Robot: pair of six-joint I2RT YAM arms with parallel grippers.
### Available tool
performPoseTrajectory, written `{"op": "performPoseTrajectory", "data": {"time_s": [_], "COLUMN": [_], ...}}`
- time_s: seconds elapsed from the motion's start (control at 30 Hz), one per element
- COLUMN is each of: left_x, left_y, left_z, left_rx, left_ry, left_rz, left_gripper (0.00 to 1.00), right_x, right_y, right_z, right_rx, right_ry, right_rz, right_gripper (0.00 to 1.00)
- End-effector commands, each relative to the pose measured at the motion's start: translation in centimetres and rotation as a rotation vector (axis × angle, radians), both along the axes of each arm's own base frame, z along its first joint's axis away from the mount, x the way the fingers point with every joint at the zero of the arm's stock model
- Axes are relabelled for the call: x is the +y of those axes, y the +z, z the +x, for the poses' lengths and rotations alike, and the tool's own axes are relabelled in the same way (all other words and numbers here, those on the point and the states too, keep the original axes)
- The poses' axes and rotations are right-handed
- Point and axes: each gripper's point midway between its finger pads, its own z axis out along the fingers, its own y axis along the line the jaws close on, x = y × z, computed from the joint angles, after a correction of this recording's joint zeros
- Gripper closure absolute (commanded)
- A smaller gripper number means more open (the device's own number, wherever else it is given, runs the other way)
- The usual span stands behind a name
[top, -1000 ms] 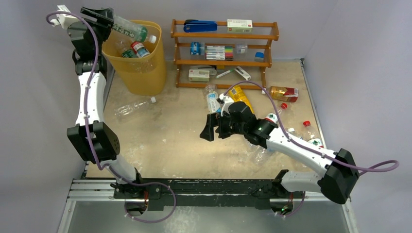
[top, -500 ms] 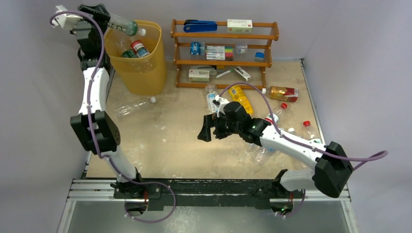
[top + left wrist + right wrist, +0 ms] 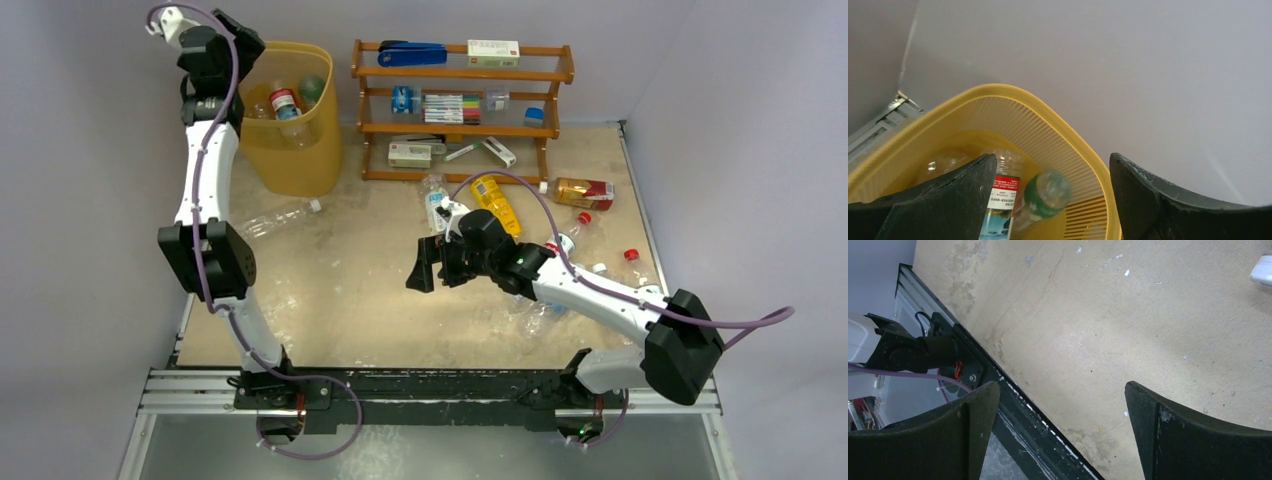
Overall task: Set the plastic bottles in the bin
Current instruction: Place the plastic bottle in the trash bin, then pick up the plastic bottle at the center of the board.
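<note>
Two fingers of the right gripper (image 3: 1062, 386) stand wide apart over the bare table (image 3: 340, 290) near its middle, with nothing between them. Several plastic bottles lie loose on the table. At 4 o'clock, a crushed clear bottle (image 3: 535, 315) sits partly under the right forearm. At 3 o'clock there are two red-capped bottles (image 3: 630, 262). At 2 o'clock an amber bottle (image 3: 583, 192) wears a red label. At 1 o'clock a yellow bottle (image 3: 495, 203) lies just beside a clear blue-labelled bottle (image 3: 437, 208). At 9 o'clock there is a lone clear bottle (image 3: 275, 220).

Farther back, at 12 o'clock, the wooden rack (image 3: 560, 75) holds a blue stapler (image 3: 412, 53) and a white box (image 3: 493, 50) on its top shelf. The box's print is too small to read.

At 11 o'clock, the yellow bin (image 3: 290, 155) contains a red-labelled bottle (image 3: 1000, 197), a green bottle (image 3: 1045, 195) and a clear bottle (image 3: 945, 162). The white writing on the red label is illegible. The left gripper (image 3: 1053, 160) hangs over the bin's rim, fingers parted and empty.
</note>
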Motion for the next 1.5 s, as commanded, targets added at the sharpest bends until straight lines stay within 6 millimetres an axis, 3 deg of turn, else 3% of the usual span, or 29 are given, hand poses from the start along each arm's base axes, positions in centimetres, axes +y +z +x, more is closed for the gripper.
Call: {"op": "performPoseTrajectory", "data": {"time_s": [0.0, 0.17, 0.27, 0.5, 0.7, 0.93, 0.97, 1.07, 1.13, 1.3, 1.47], "left_x": [0.6, 0.3, -0.3, -4.5, -8.5, -17.0, -18.1, -20.8, -22.2, -23.8, -24.0], "left_y": [9.2, 10.3, 9.5, 6.3, 1.0, -8.3, -10.4, -14.1, -16.4, -20.9, -23.2], "left_z": [-5.9, -8.2, -9.2, -11.9, -15.3, -18.8, -19.5, -21.1, -22.3, -25.3, -27.4], "left_rx": [-0.150, -0.134, -0.097, -0.036, 0.066, 0.244, 0.282, 0.361, 0.416, 0.526, 0.565], "left_ry": [0.016, -0.014, -0.052, -0.241, -0.381, -0.531, -0.552, -0.604, -0.631, -0.671, -0.701], "left_rz": [0.019, 0.000, -0.020, -0.094, -0.134, -0.136, -0.144, -0.132, -0.102, -0.074, -0.071], "left_gripper": [0.17, 0.17, 0.17, 0.17, 0.16, 0.16, 0.16, 0.16, 0.16, 0.16, 0.16], "right_x": [0.4, 0.3, 0.0, -1.0, -2.4, -5.6, -6.0, -6.7, -6.5, -6.4, -5.9], "right_y": [2.4, 2.7, 3.0, 4.0, 4.7, 4.6, 4.5, 3.5, 4.1, 3.0, 1.1], "right_z": [0.4, 0.3, 0.3, 0.7, 2.1, 5.6, 6.1, 7.5, 8.8, 11.3, 14.3], "right_rx": [-0.049, -0.056, -0.063, -0.091, -0.110, -0.121, -0.121, -0.114, -0.125, -0.121, -0.106], "right_ry": [0.002, -0.001, -0.010, -0.051, -0.098, -0.190, -0.197, -0.215, -0.219, -0.220, -0.222], "right_rz": [0.055, 0.061, 0.062, 0.056, 0.038, 0.013, 0.009, -0.015, -0.013, -0.038, -0.095], "right_gripper": [0.02, 0.02, 0.02, 0.02, 0.02, 0.02, 0.03, 0.03, 0.03, 0.03, 0.03]}}
